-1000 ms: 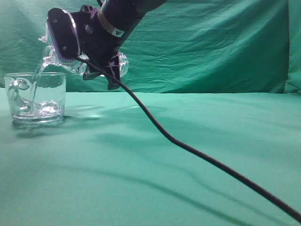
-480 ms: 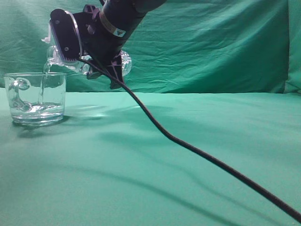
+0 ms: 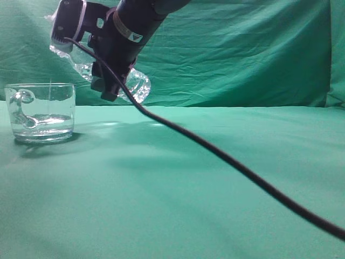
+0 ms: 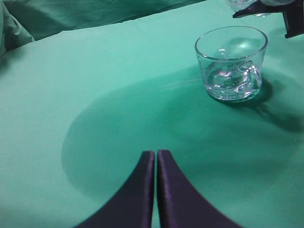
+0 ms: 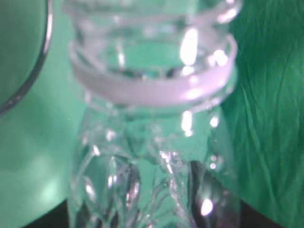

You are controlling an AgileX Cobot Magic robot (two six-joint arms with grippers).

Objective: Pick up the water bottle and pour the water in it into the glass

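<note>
The glass [image 3: 40, 110] stands on the green cloth at the far left, with water [image 3: 43, 123] in its lower part. My right gripper [image 3: 105, 81] is shut on the water bottle [image 3: 135, 85] and holds it in the air to the upper right of the glass, neck up-left and base down-right. A faint thin line of water hangs above the glass. The right wrist view shows the bottle's neck and crumpled body [image 5: 152, 118] up close. My left gripper [image 4: 156, 154] is shut and empty, hovering over the cloth in front of the glass [image 4: 231, 64].
A black cable [image 3: 242, 172] runs from the right arm down across the green cloth to the lower right. Green cloth [image 3: 242, 54] also hangs behind as a backdrop. In the left wrist view the bottle's base and a dark part of the right gripper [image 4: 292, 16] show above the glass.
The right gripper has turned the bottle back, so its neck has risen away from the glass rim. The poured stream has thinned to a faint line, and the water in the glass has settled.
</note>
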